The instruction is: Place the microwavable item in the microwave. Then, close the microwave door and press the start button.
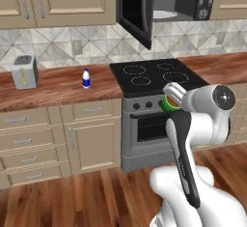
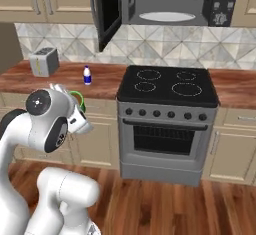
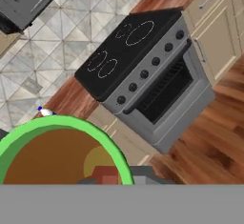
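**Green cup clamped in claw, held in front of the stove**

Green cup point(image 1: 169, 103) is in my claw point(image 1: 172, 98), jaws clamped together on it. In the left base view it sits right of centre, up against the white wrist, overlapping the stove's front edge. In the right base view only a sliver of the green rim point(image 2: 78, 100) shows, left of centre, behind the hand. Hand view: cup rim and brown contents point(image 3: 57, 151) take the lower left of frame, very close to the lens.

Microwave point(image 1: 185, 1) is at the top of frame, upper right in the left base view, top centre in the right one. Microwave door point(image 1: 137, 11) hangs open, swung out to the left, edge toward me. White turntable point(image 2: 166, 16) visible inside. Control panel is on the right side of the cavity.

Stove point(image 2: 167, 124) sits directly under the microwave, black top with four rings, oven window below.

On the wooden countertop point(image 1: 53, 88) left of the stove: white bottle with blue label point(image 1: 86, 78), standing upright, and a toaster point(image 1: 24, 71) further left, near the wall. Both well apart from the cup.
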Available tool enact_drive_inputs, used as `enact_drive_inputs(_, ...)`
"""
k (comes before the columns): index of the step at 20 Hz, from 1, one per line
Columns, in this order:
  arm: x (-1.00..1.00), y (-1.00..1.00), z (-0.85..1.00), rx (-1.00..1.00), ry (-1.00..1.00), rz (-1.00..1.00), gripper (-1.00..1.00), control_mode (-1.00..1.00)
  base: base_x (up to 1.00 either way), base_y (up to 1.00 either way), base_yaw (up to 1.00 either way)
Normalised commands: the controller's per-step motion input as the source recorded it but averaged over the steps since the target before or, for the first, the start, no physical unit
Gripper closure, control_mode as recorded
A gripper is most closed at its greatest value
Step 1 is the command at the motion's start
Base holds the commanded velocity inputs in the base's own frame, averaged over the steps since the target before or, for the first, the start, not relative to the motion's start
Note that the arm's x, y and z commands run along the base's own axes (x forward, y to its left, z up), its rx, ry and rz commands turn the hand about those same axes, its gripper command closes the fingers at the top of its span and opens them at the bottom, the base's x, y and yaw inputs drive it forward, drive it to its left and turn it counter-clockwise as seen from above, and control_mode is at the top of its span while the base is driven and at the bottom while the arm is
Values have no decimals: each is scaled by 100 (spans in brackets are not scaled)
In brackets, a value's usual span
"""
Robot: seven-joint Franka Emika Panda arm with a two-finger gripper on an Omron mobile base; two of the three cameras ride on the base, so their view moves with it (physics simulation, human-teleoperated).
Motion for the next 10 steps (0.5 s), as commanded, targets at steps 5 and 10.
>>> enact_drive_inputs(5,0,0,0,0,0,0,100,100,0,-100,0)
enact_drive_inputs(10,0,0,0,0,0,0,100,100,16,-93,0)
